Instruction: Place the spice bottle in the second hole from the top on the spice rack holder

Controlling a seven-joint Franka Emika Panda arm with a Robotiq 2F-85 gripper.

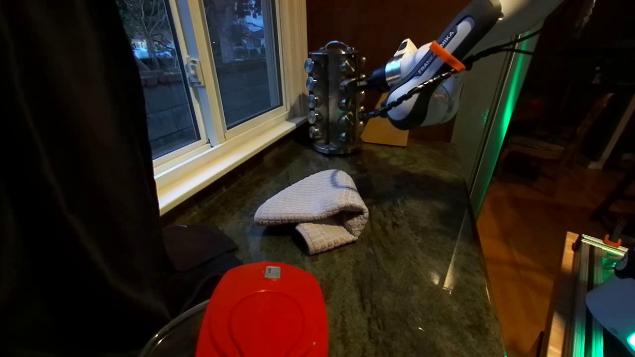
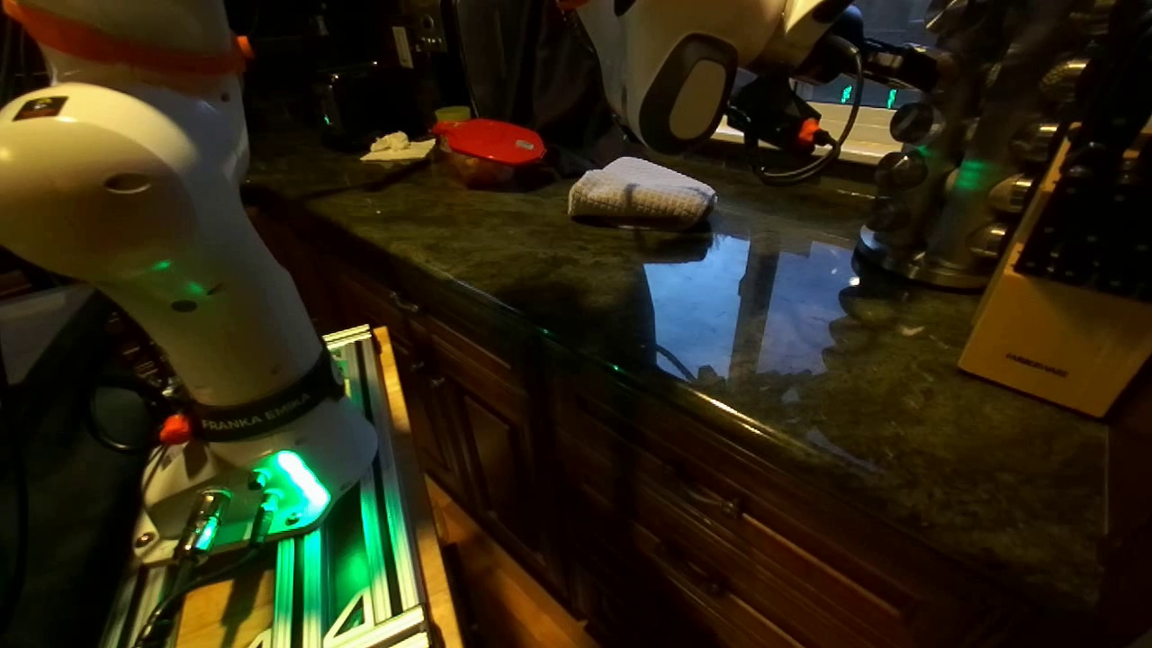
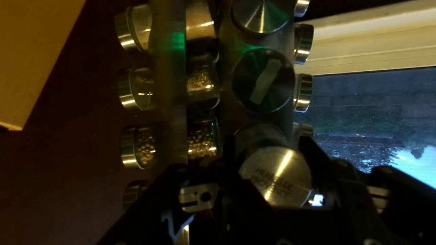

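Over on the worktop the spice rack stands upright on its own foot; near its top the hand pinches the bottle between its fingers, cap outward, I'd guess so the glass end goes in first

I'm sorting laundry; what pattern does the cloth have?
The cloth has a grid of small squares, clearest in an exterior view.

On countertop — towel, spice rack, knife block
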